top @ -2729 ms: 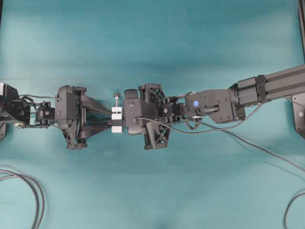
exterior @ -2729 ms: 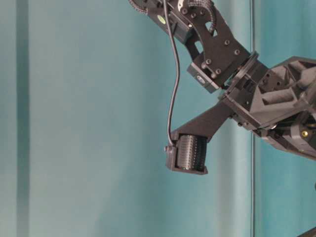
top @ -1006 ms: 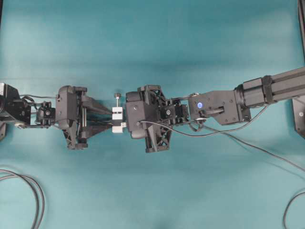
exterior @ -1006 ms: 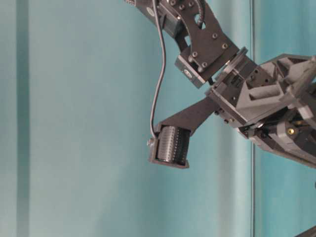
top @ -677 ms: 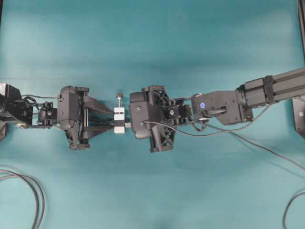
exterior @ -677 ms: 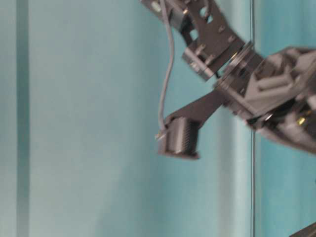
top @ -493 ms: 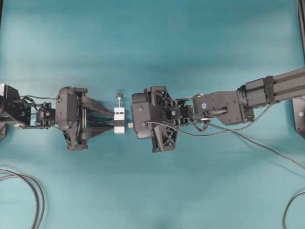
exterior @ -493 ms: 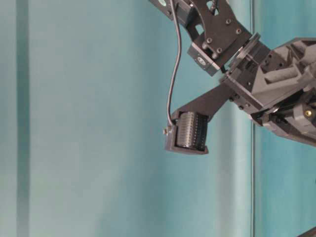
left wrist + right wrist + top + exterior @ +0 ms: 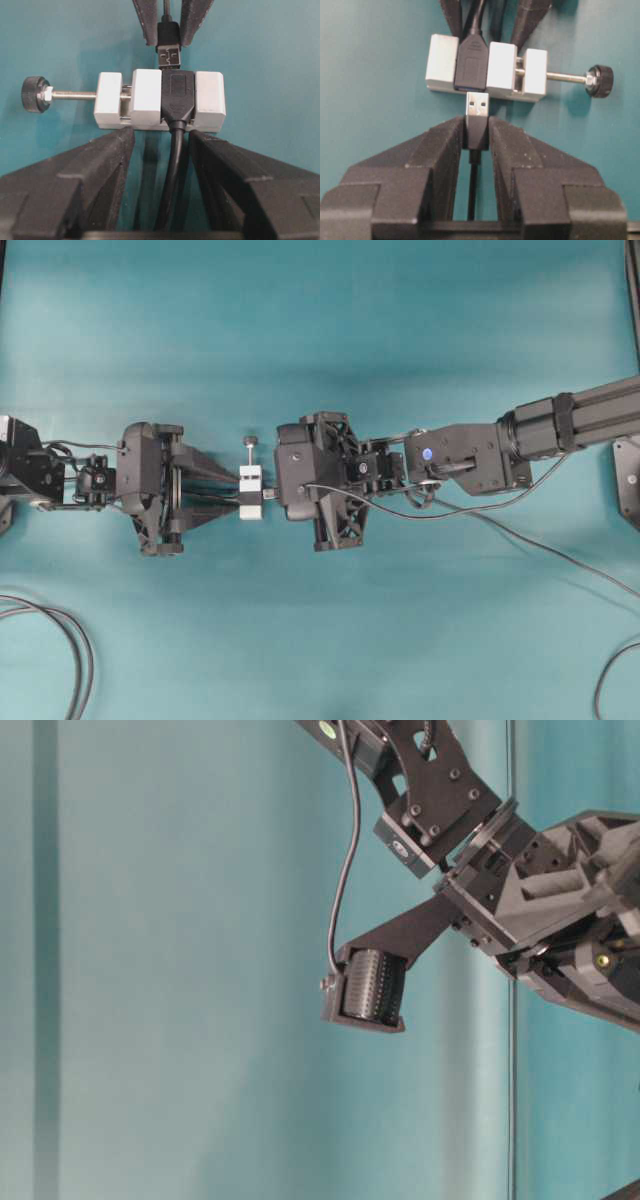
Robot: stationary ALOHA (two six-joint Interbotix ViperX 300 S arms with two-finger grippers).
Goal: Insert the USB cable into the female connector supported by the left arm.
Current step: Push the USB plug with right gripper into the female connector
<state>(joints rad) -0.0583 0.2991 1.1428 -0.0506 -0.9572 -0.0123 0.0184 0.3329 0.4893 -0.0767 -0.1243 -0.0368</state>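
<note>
Right gripper (image 9: 477, 131), reaching slanted down toward nine o'clock, pinches the USB cable (image 9: 477, 131), metal tip just short of the female connector (image 9: 472, 62). Left gripper (image 9: 161, 137), jaws wide, props the white block (image 9: 207, 100).

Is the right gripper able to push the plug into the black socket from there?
Probably yes: the right gripper holds the USB cable lined up right at the female connector, nothing between them.

The left gripper slants down toward the right arm (image 9: 500, 445), head-on. The left gripper (image 9: 228, 487) has jaws spread wide. The right gripper (image 9: 477, 132) pinches the USB cable (image 9: 477, 127) plug.
</note>
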